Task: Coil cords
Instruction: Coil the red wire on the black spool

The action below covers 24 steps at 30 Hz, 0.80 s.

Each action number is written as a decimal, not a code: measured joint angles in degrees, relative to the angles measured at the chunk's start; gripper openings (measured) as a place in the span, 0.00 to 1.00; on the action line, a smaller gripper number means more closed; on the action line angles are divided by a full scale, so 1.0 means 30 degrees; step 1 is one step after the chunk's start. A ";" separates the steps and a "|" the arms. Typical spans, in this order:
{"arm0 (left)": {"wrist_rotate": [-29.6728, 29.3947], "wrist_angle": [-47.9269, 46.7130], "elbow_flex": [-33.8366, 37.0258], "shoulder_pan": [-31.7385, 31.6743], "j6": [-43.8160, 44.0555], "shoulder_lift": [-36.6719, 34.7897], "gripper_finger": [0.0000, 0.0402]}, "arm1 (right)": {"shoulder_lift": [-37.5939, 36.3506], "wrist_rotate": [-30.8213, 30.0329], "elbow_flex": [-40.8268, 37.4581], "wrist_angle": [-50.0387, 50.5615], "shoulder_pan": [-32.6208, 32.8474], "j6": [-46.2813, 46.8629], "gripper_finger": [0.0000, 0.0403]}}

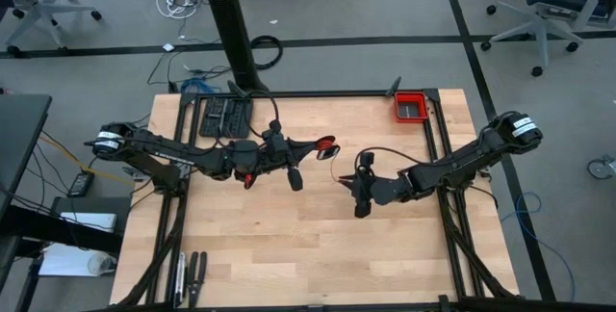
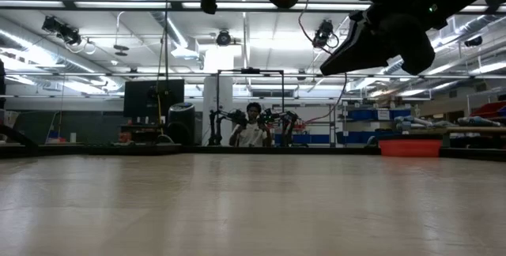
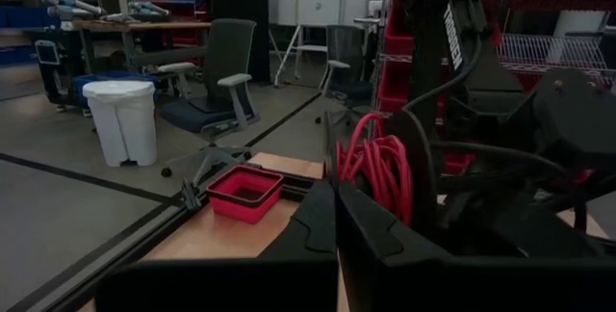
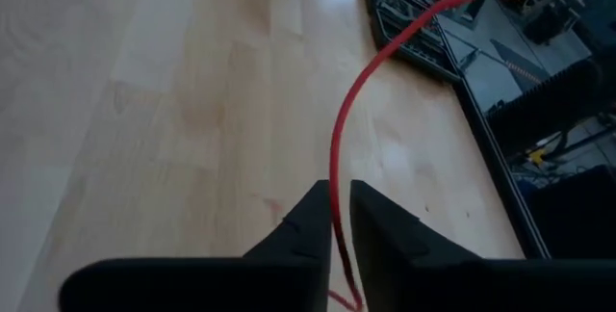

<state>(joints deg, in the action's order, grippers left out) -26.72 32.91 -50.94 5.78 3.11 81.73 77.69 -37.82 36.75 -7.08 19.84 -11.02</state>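
The left claw point(image 3: 332, 225) is pinched shut on the coil point(image 3: 377, 169), a bundle of red loops held well above the bench point(image 1: 318, 245), just left of its middle. From that bundle a single red strand point(image 4: 358, 100) runs across to the right claw point(image 4: 335, 218), which hangs near the bench's middle with its fingers narrow around the strand; whether they pinch it or only guide it, I cannot tell. Both claws sit high enough that the low view shows only bare wood beneath them.

The step in hand looks like feeding the loose tail onto the coil. To do it well, the right claw should let the strand slide with light tension, enough to keep it taut but not to drag loops off the bundle. Each new turn should land beside the others, matching their size, so the coil stays even. The left claw's grip must stay firm. The tail's free end is hidden, so the remaining length is unclear.
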 joint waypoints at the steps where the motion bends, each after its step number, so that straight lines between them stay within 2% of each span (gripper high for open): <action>1: 0.0000 0.0020 0.0000 0.0000 0.0000 0.0000 0.00 | -0.0004 -0.0007 0.0000 0.0064 0.0000 0.0129 0.12; 6: 0.0000 0.0027 0.0000 0.0000 0.0000 0.0000 0.00 | -0.0007 -0.0018 0.0000 0.0415 0.0000 0.0282 0.16; 24: 0.0000 -0.0088 0.0000 0.0000 -0.0008 0.0000 0.00 | -0.0015 -0.0014 0.0000 0.0469 0.0009 0.0288 0.15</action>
<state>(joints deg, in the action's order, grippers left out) -26.72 32.65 -50.94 5.78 3.09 81.73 77.65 -37.87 36.75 -5.67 19.86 -10.16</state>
